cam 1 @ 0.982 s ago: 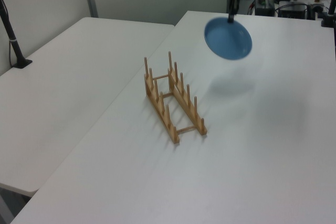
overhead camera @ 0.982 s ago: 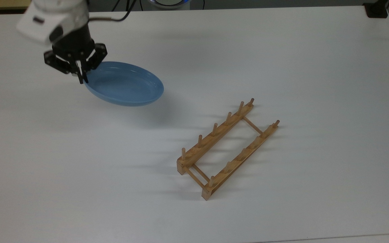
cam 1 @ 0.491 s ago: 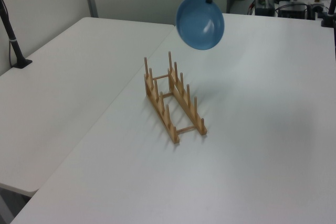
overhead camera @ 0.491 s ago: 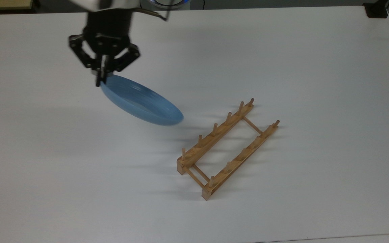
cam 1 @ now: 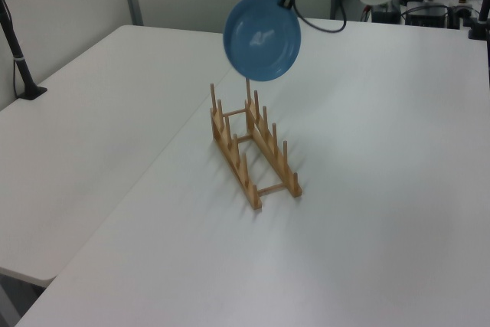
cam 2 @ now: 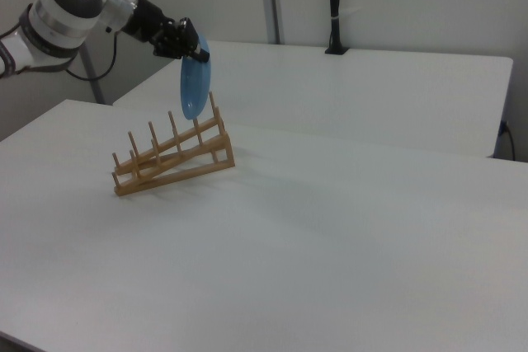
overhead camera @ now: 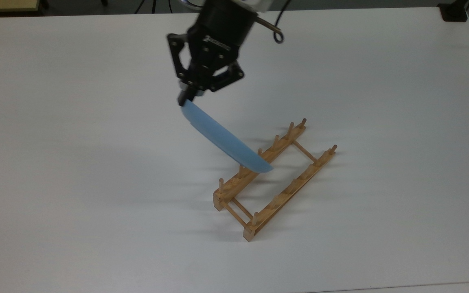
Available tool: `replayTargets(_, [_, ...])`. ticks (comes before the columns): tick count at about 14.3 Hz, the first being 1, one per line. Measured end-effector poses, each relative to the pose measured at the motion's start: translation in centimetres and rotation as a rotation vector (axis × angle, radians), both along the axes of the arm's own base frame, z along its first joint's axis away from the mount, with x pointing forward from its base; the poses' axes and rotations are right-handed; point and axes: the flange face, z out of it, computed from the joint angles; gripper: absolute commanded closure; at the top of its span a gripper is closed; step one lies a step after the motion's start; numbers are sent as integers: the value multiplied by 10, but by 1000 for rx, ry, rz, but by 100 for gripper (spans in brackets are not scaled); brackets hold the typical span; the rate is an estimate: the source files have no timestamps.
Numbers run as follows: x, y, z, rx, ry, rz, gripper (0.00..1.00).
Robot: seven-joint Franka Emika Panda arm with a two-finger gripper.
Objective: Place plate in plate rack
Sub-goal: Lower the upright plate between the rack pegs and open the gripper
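Plate edge-on in air, nearing rack.
Top view, left to right: gripper (overhead camera: pixel 186 99) pinching rim of light-blue plate (overhead camera: pixel 224 140); plate hanging below it, lower edge over wooden plate rack (overhead camera: pixel 276 179), disc crosswise to rails, not yet between pegs.

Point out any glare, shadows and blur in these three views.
Left view: a pale glare patch on the plate. Top view: soft streaked shadows spread from the plate rack toward the top view's left; the gripper looks slightly smeared. Right view: even light, faint rack shadow.
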Motion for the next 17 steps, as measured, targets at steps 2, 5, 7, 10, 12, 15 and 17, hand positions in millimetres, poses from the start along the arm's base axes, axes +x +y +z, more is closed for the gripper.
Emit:
replayTargets(2, [4, 12, -14, -27, -7, -6, 100])
replayTargets(5, [11, 33, -32, -55, -9, 2, 100])
replayTargets(7, [12, 47, -42, -63, -9, 8, 100])
replayTargets(10, [12, 63, -54, -75, 1, 27, 100])
replayTargets(12, [13, 70, -62, -96, 7, 38, 93])
replayTargets(15, [14, 79, -74, -114, 13, 47, 28])
replayTargets(17, [14, 86, -81, -106, 12, 43, 0])
